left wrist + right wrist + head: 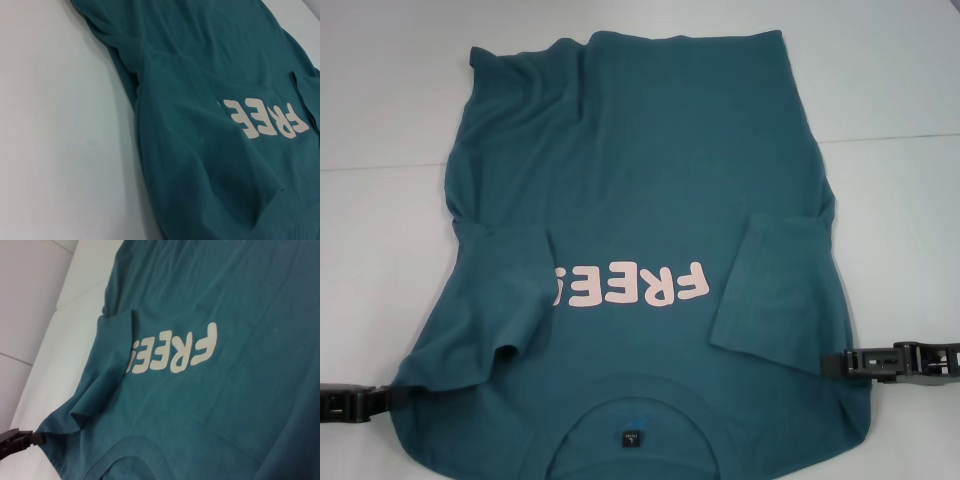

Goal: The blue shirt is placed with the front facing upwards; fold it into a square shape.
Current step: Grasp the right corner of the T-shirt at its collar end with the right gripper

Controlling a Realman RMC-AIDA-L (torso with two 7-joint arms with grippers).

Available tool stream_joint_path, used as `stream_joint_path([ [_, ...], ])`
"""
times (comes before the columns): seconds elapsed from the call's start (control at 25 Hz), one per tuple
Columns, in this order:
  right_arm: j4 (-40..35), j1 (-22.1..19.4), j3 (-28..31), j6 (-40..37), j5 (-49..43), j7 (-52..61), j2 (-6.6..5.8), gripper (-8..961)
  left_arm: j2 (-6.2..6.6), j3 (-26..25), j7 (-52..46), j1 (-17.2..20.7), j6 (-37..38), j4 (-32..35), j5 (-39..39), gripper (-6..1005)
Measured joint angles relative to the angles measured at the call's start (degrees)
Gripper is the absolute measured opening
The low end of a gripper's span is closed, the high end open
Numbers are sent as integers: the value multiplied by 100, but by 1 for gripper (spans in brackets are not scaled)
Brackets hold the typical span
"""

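The blue shirt point(650, 190) lies front up on the white table, with its collar and black neck label point(630, 438) nearest me and the pink "FREE!" print point(625, 287) across the chest. Both short sleeves are folded inward over the body. My left gripper point(382, 399) sits low at the shirt's left shoulder corner, shut on the fabric, which draws to a point there. It also shows in the right wrist view as the left gripper point(22, 439). At the right shoulder edge my right gripper point(828, 364) is open at the cloth.
The white table point(380, 130) surrounds the shirt, with a seam line running across its far part. The shirt's left side is rumpled near the hem point(510, 70).
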Motion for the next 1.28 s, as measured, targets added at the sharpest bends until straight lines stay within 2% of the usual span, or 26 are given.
stream_joint_path([
  [0.56, -17, -386, 18, 6, -21, 134, -95, 876, -30, -8, 7, -1, 0, -1, 0, 5],
  [1.04, 44, -367, 15, 213, -17, 142, -71, 858, -38, -16, 25, -7, -9, -1, 0, 5],
  [1.28, 49, -356, 42, 37, 124, 117, -63, 850, -34, -18, 33, -48, -9, -1, -1, 5],
])
